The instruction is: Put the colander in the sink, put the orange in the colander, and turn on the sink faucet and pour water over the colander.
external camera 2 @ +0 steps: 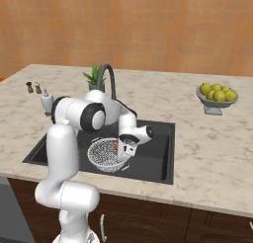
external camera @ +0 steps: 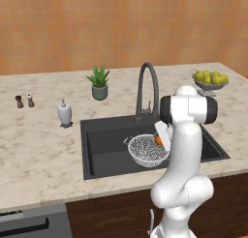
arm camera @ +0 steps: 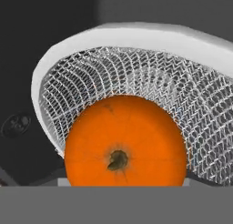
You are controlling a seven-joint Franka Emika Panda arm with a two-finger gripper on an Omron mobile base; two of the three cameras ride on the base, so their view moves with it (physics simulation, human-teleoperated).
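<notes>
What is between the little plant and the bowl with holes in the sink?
The faucet stands between the plant and the colander; behind the colander lies bare dark sink floor. The left base view shows it.

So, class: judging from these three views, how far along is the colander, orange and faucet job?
Done: the colander sits in the sink. In hand: the gripper holds the orange just over the colander's mesh, not yet released. Left: dropping the orange in and turning on the faucet; no water is visible.
</notes>
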